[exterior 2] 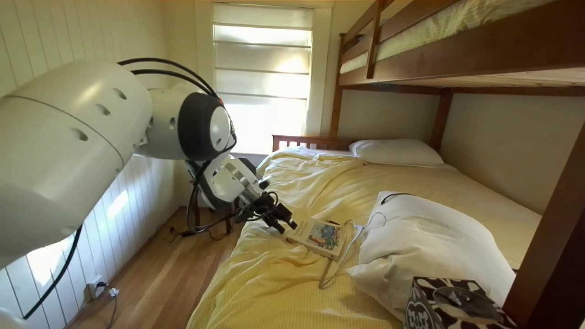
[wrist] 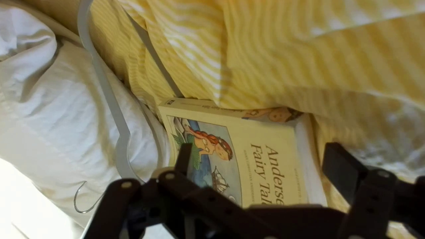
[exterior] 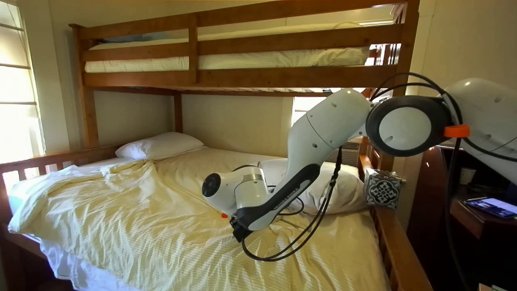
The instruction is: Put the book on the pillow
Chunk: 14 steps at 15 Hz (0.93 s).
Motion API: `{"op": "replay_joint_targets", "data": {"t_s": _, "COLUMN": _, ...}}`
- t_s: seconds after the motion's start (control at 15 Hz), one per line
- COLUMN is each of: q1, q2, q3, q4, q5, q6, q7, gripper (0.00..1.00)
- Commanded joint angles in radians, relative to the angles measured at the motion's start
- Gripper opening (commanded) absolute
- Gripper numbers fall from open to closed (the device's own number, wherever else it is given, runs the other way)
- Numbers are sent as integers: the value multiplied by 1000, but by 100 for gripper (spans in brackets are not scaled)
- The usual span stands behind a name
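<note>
In the wrist view the gripper (wrist: 262, 159) hides part of the book (wrist: 245, 149) — the ends of its title lines included — and the left edge crops the pillow (wrist: 66, 132). Both exterior views cut off the arm (exterior: 323, 121); in an exterior view the bottom edge trims a patterned box (exterior 2: 427, 310).

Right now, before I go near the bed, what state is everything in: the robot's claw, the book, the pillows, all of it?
Gripper: open, jaws apart
Book: closed, lying front cover up
Puffy pillow: creased, lying down
Far pillow: smoother, lying down
Yellow bedspread: wrinkled
Hanger: lying down, partly hidden
Patterned box: standing upright
Window blind: lowered
Screen device: lit
</note>
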Motion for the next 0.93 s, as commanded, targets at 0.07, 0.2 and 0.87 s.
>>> {"op": "replay_joint_targets", "data": {"t_s": 0.07, "q1": 18, "q2": 34, "q3": -12, "q4": 58, "q5": 10, "q6": -42, "q7": -44, "gripper": 100}}
{"op": "replay_joint_targets", "data": {"t_s": 0.2, "q1": 19, "q2": 48, "q3": -15, "q4": 89, "q5": 11, "q6": -62, "q7": -72, "gripper": 100}}
{"op": "replay_joint_targets", "data": {"t_s": 0.87, "q1": -16, "q2": 37, "q3": -21, "q4": 135, "q5": 87, "q6": -172, "q7": -477, "gripper": 100}}
